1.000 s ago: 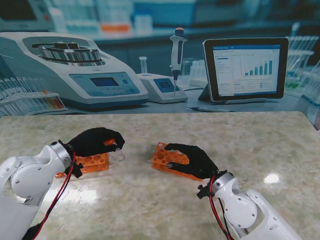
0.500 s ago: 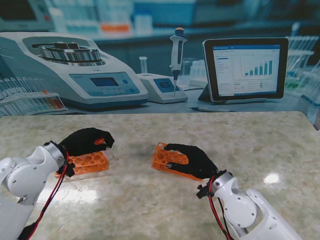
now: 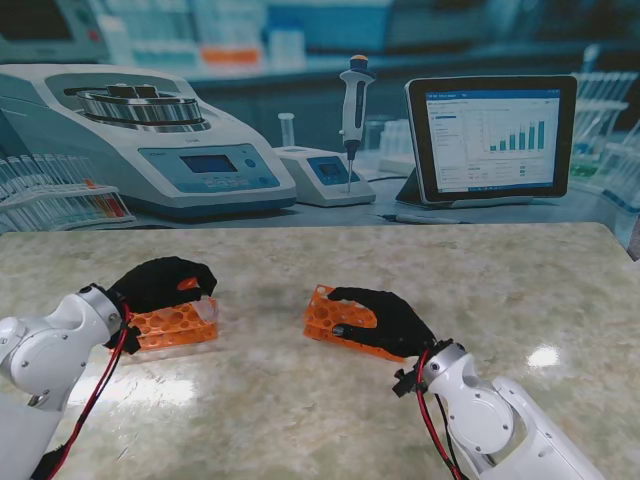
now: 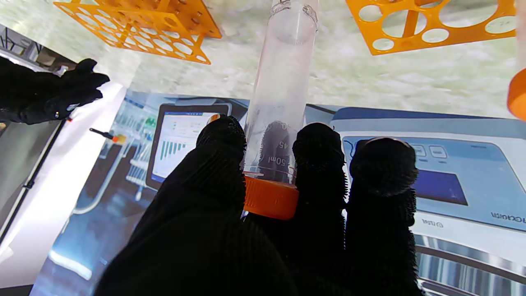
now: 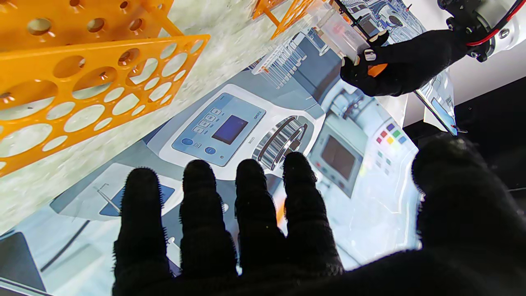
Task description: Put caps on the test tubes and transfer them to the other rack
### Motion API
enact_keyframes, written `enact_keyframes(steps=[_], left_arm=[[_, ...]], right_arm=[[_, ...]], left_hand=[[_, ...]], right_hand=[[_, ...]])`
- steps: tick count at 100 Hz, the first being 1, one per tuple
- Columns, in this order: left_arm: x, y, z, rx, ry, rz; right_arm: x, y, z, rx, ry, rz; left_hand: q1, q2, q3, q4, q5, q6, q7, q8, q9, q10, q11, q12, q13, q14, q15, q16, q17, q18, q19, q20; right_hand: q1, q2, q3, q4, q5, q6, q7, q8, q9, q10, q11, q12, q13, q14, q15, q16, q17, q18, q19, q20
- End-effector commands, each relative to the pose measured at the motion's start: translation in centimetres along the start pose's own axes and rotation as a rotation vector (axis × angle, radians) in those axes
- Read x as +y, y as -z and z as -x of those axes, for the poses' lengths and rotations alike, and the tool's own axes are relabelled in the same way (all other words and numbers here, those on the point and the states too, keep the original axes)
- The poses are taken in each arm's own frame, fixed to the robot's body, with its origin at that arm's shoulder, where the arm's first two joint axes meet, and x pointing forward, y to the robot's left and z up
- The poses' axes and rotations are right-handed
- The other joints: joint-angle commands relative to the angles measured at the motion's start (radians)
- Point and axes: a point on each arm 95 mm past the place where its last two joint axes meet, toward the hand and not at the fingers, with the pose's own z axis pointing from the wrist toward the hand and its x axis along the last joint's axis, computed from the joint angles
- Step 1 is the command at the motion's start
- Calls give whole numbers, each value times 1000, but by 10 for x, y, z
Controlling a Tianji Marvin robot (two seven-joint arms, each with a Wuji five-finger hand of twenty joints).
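Capped tube held over the left rack

Our left hand (image 3: 160, 283) pinches a capped tube (image 4: 281, 102) just over the left rack (image 3: 175, 326), not yet seated, we judge. Our right hand (image 3: 390, 318), fingers spread and empty, hovers by the right rack (image 3: 335, 318). How many tubes remain we cannot tell.

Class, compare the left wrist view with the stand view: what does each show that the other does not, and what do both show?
Only the left wrist view shows the printed volume marks on the clear test tube gripped at its orange cap between the left hand's gloved fingers.

Only the stand view shows the whole marble table and both white arms, with the right hand hovering by the right rack.

Both show the left hand, the two orange racks, and the backdrop with its tablet.
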Motion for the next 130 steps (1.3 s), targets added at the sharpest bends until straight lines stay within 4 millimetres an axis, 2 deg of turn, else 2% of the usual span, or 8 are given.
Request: enact_keyframes(steps=[1, 67, 130], left_arm=[[4, 1, 5, -17, 1, 9], [20, -11, 39, -114, 30, -8], [23, -13, 46, -136, -2, 24]], right_arm=[[-3, 1, 1, -8, -6, -7], [-4, 0, 1, -12, -8, -17], [-4, 0, 1, -13, -8, -23]], left_hand=[[178, 126, 345, 65, 174, -5, 317, 136, 113, -10, 171, 68, 34, -177, 13, 14, 1, 23, 10, 43], [178, 122, 351, 63, 177, 3, 319, 134, 116, -6, 172, 72, 34, -169, 16, 18, -6, 32, 16, 48], [178, 121, 353, 62, 180, 3, 319, 132, 119, -7, 172, 75, 34, -163, 19, 21, -19, 44, 21, 55]], right_hand=[[-11, 36, -20, 6, -24, 5, -7, -7, -19, -14, 0, -3, -28, -22, 1, -12, -14, 12, -7, -19], [-7, 43, -28, 6, -24, 5, -7, -6, -19, -12, 0, -3, -30, -22, 0, -12, -16, 12, -8, -18], [-4, 49, -35, 7, -22, 5, -6, -6, -18, -10, 0, -3, -31, -22, 0, -12, -16, 11, -9, -17]])
